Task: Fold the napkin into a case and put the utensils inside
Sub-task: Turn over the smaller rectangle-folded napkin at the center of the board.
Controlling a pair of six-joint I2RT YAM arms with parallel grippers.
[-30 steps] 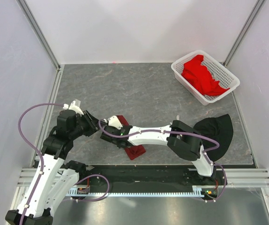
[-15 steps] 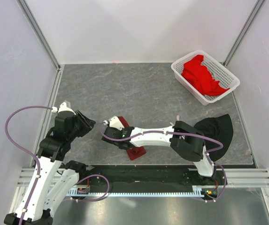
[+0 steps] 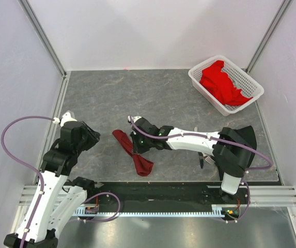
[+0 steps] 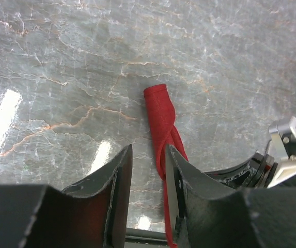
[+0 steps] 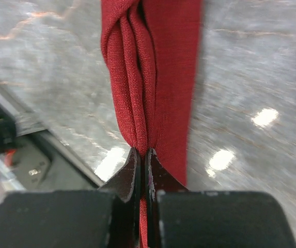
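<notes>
Two hands: right hand [image 5: 142,153] tight on the napkin [image 5: 153,77], left hand [image 4: 148,150] half-open, empty, near it.

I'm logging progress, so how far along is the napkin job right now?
Done: the napkin is gathered into a narrow strip. In hand: the right gripper pinches its folds; the left gripper is open, off it. Left: finishing the fold and filling it.

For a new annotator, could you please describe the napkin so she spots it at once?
On the grey table, look near the front edge, left of centre. The napkin is the narrow, twisted maroon strip pinched by the right tool, darker than the bright red cloths in the far white basket.
</notes>
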